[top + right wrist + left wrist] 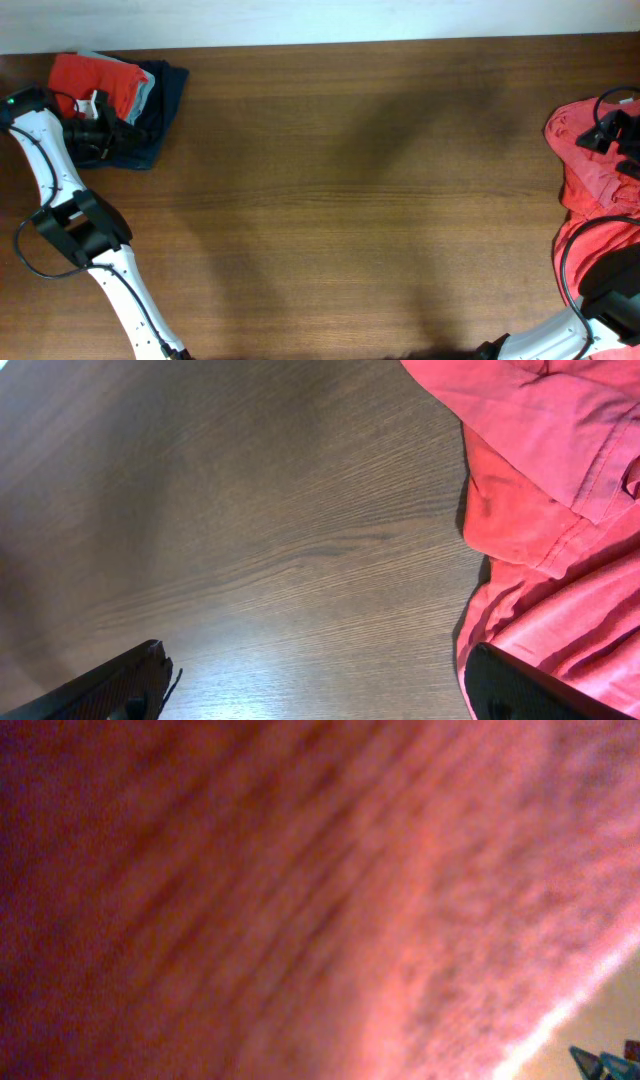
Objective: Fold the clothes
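Note:
A folded orange-red T-shirt [88, 76] tops a small stack at the far left corner of the table. My left gripper [112, 135] lies on that stack. The left wrist view is filled by blurred orange-red cloth [300, 900], which hides the fingers. More orange-red clothes [585, 185] lie crumpled at the table's right edge. My right gripper [612, 130] hovers over that pile. In the right wrist view the right gripper [320, 690] is wide open and empty. One of its fingers [520, 685] is above the hem of the crumpled shirt [550, 480], the other over bare wood.
Under the folded shirt lie a pale grey-green garment [147, 92] and a dark navy garment [168, 90]. The brown wooden table [330, 200] spans the view between the two piles. A pale strip [300, 18] runs along its far edge.

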